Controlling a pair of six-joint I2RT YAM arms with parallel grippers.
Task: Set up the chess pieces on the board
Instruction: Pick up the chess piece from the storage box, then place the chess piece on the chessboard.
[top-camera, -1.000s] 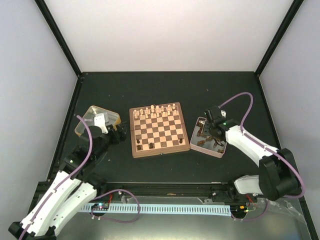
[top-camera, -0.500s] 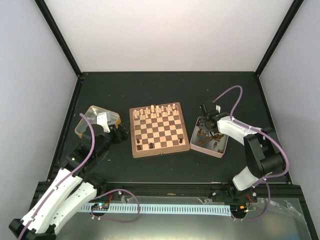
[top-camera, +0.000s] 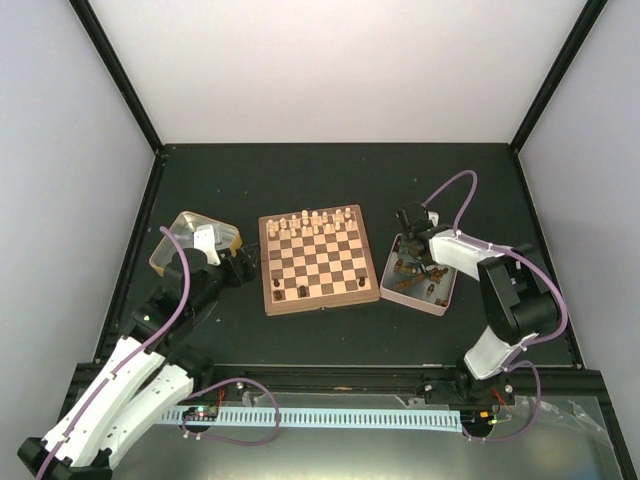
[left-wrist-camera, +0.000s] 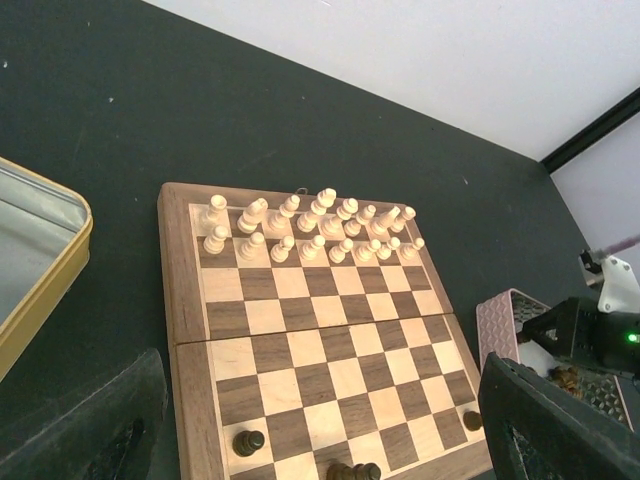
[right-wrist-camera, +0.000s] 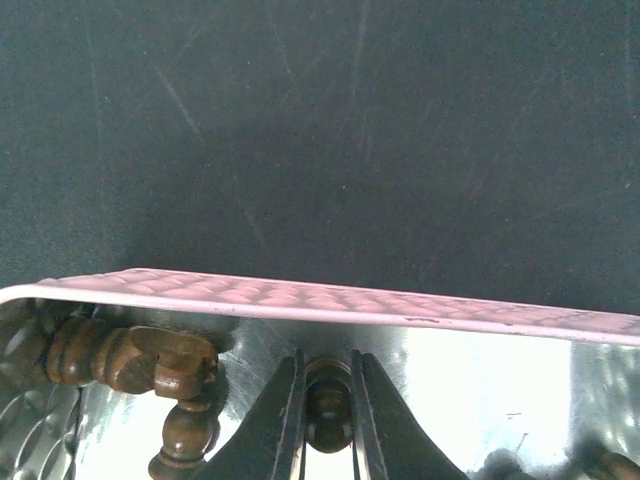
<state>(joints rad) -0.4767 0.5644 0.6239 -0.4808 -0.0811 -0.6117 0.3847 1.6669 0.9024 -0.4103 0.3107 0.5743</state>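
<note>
The board (top-camera: 318, 259) lay on the dark table (top-camera: 330, 170) between the two arms. It was just ahead of the left gripper (top-camera: 241, 266) and well off to the left of the right gripper (right-wrist-camera: 328, 388). The pink-rimmed tray (right-wrist-camera: 330, 302) sat directly under the right gripper, which reached down just inside its far wall. The yellow-rimmed tin (top-camera: 180, 232) lay just beside the left gripper, on its left, and no piece showed in the part of it in view.

The cream pieces (left-wrist-camera: 312, 228) looked done: they stood upright and appeared to fill the two rows of the board farthest from the left gripper. The dark side was barely begun. Only four dark pieces (left-wrist-camera: 248, 441) stood on the rows nearest that gripper. The rest of the dark set that showed lay loose in the tray around the right gripper's fingers, with a knight (right-wrist-camera: 135, 360) on its side just to their left.

The left gripper hung with its jaws wide and nothing between them. The right gripper's jaws were drawn in narrow on one dark chessman (right-wrist-camera: 328, 420) low in the tray, pinched about its head and, as far as I could judge, not yet lifted. Most of the dark ranks remained to be filled.
</note>
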